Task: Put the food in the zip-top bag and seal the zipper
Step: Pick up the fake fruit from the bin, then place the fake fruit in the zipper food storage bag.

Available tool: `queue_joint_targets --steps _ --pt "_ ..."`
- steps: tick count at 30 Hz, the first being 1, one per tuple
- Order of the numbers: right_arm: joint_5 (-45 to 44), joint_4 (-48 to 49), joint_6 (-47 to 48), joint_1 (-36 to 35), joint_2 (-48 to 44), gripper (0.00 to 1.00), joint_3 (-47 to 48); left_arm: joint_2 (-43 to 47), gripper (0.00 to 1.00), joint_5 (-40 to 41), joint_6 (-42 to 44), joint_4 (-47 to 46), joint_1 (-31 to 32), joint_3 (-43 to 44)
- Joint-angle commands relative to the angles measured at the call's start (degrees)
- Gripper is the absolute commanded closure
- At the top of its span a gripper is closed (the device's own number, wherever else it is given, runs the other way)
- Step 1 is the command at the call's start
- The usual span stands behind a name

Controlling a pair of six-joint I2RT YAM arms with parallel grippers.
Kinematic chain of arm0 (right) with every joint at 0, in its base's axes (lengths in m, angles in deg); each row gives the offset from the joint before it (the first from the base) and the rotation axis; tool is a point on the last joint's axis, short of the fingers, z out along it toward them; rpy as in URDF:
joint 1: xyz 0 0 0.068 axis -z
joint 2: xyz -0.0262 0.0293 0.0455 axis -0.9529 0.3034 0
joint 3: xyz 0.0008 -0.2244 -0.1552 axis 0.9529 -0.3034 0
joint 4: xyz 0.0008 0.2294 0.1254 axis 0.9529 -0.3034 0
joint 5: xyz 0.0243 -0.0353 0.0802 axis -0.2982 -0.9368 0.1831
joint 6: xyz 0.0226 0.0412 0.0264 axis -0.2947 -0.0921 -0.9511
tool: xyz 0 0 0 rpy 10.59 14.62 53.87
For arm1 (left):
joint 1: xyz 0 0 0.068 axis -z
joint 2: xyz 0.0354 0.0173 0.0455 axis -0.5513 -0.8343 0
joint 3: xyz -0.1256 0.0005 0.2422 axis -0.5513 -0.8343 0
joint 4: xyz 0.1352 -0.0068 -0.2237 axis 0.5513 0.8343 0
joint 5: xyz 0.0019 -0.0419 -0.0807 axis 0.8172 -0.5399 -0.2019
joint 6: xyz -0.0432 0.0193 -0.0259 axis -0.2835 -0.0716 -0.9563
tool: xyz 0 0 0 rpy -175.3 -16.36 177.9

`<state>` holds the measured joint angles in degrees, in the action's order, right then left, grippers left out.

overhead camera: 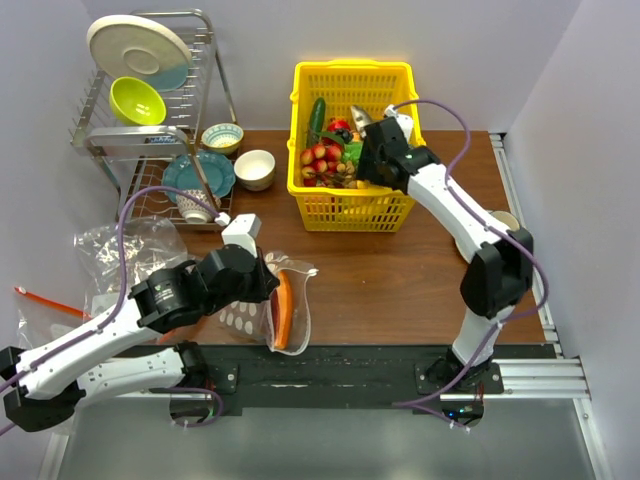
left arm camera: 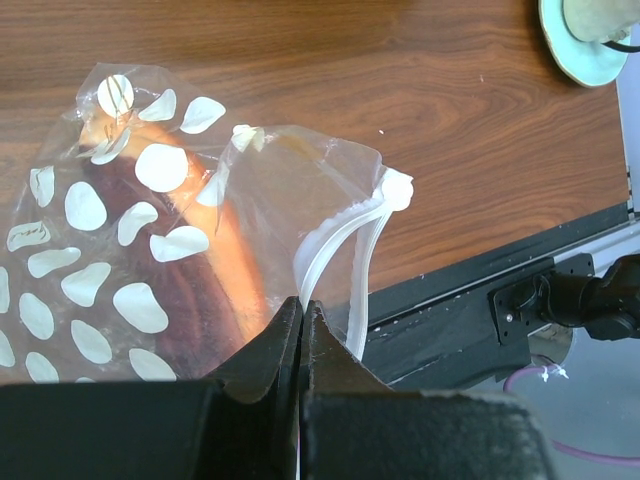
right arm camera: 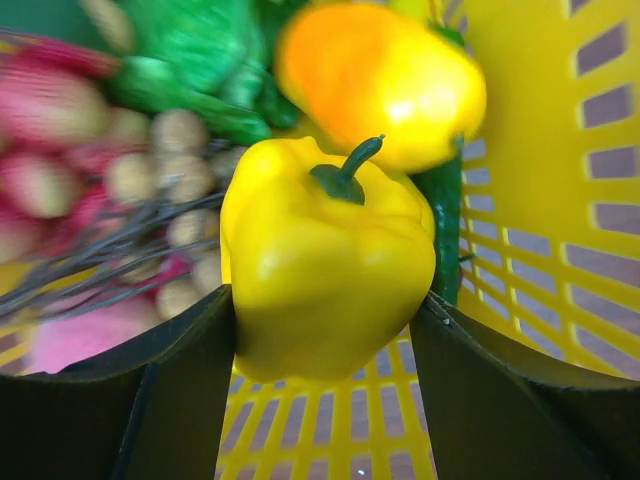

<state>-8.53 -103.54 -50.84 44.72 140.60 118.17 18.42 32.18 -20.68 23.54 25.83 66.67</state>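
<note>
The dotted clear zip-top bag (overhead camera: pixel 290 290) lies at the table's front edge with an orange slice (overhead camera: pixel 284 312) inside. My left gripper (left arm camera: pixel 302 305) is shut on the bag's mouth edge, where one side of the whitish zipper (left arm camera: pixel 335 245) runs into the jaws. The mouth gapes open beside it, and the orange slice (left arm camera: pixel 235 250) shows through the plastic. My right gripper (right arm camera: pixel 325 310) is down in the yellow basket (overhead camera: pixel 350 212). Both fingers press the sides of a yellow pepper (right arm camera: pixel 320 270), which has a green stem.
In the basket lie an orange-yellow pepper (right arm camera: pixel 385 70), a brown berry cluster (right arm camera: pixel 170 170), pink fruit and green vegetables. A dish rack (overhead camera: pixel 150 120) with plates and bowls stands back left. Other clear bags (overhead camera: pixel 120 245) lie at the left, a pale plate (overhead camera: pixel 505 220) at the right edge.
</note>
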Motion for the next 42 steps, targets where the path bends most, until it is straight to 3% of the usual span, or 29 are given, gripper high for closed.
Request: queue_joint_targets --steps 1,9,12,17,24,28,34,42 --pt "6.29 8.40 7.12 0.11 -9.58 0.46 -1.53 -0.57 1.00 0.95 0.46 -0.78 0.04 2.18" --pt "17.10 11.84 12.50 0.02 -21.86 0.49 -4.25 -1.98 1.00 1.30 0.90 -1.66 0.04 2.62" --pt "25.61 14.03 11.71 0.02 -27.31 0.53 -7.15 -2.42 1.00 1.39 1.17 -1.93 0.04 3.06" --pt "39.74 20.79 1.98 -0.07 -37.43 0.53 -19.62 -3.47 1.00 1.74 1.87 -2.01 0.04 4.38" --pt "52.16 27.12 -6.57 -1.82 -48.60 0.54 -33.07 -5.32 1.00 3.67 3.19 -2.19 0.13 6.75" --pt "55.70 28.54 -8.86 -4.54 -51.68 0.54 -40.27 -6.90 1.00 4.20 4.06 -3.15 0.04 8.68" --pt "54.38 31.61 -9.03 -14.90 -54.15 0.55 -48.18 -9.97 1.00 4.38 4.68 -4.91 0.04 10.96" --pt "52.10 35.13 -10.09 -20.02 -53.80 0.54 -54.00 -13.40 1.00 1.74 4.68 -7.55 0.04 13.16"
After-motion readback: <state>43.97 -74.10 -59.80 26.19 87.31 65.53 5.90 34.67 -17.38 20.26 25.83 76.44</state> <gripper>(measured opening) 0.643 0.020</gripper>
